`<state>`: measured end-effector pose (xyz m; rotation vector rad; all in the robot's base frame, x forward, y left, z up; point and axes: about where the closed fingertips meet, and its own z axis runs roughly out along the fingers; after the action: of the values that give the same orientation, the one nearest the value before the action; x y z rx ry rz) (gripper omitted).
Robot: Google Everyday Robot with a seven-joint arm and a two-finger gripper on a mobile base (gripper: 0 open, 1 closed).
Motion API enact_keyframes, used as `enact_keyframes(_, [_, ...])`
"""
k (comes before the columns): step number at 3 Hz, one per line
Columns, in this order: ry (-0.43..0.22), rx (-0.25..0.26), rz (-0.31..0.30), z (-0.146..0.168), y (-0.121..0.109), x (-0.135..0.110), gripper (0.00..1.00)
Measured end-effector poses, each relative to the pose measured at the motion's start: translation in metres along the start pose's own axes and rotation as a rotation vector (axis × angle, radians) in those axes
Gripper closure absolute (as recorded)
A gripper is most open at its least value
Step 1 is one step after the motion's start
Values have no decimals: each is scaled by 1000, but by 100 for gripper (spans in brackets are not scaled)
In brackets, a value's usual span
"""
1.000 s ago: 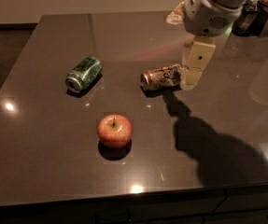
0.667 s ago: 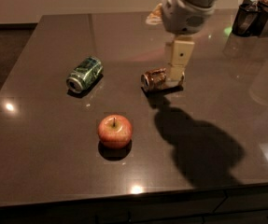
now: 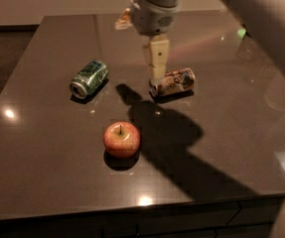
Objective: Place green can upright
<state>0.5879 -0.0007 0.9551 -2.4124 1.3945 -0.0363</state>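
Observation:
The green can [image 3: 88, 78] lies on its side on the dark table [image 3: 42, 148], left of centre, its silver end facing the front left. My gripper [image 3: 157, 72] hangs from the arm at the top centre, well to the right of the green can. It is above the table, just over the left end of a brown can [image 3: 174, 82] that also lies on its side.
A red apple [image 3: 121, 139] stands in front of the two cans, near the table's middle. The arm casts a large shadow across the right half. The table's front edge runs along the bottom.
The arm and gripper have moved left, from right of the brown can to over its left end. The cans and apple have not moved.

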Motion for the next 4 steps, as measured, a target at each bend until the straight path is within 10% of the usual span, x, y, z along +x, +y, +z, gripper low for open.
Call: enact_keyframes(4, [49,-119,-415,86,-61,-88,0])
